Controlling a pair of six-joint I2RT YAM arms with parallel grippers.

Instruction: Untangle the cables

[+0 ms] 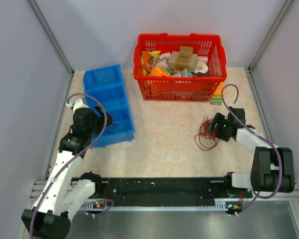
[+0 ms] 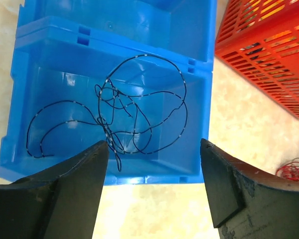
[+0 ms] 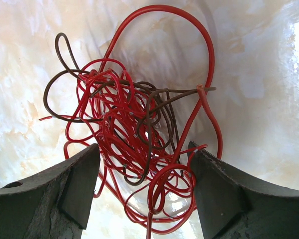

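The cables (image 1: pixel 207 135) are a loose tangle of thin red and dark-brown wires on the table at the right. My right gripper (image 1: pixel 215 128) hangs right over them. In the right wrist view the cables (image 3: pixel 139 109) fill the gap of the right gripper (image 3: pixel 143 149), which is open, and one red loop touches the right finger (image 3: pixel 214 189). My left gripper (image 2: pixel 154 149) is open with nothing between its fingers, above the near edge of a blue bin (image 2: pixel 189 50). A thin dark wire (image 2: pixel 134 114) lies loose in the bin's nearest compartment. The cables (image 2: pixel 291 172) also show small at the far right.
The blue bin (image 1: pixel 103 72), divided into compartments, stands at the left. A red basket (image 1: pixel 179 89) full of packaged goods sits at the back, its wall (image 2: pixel 269 45) showing beyond the bin. A small green and yellow item (image 1: pixel 217 95) lies by its right corner. Walls enclose the table.
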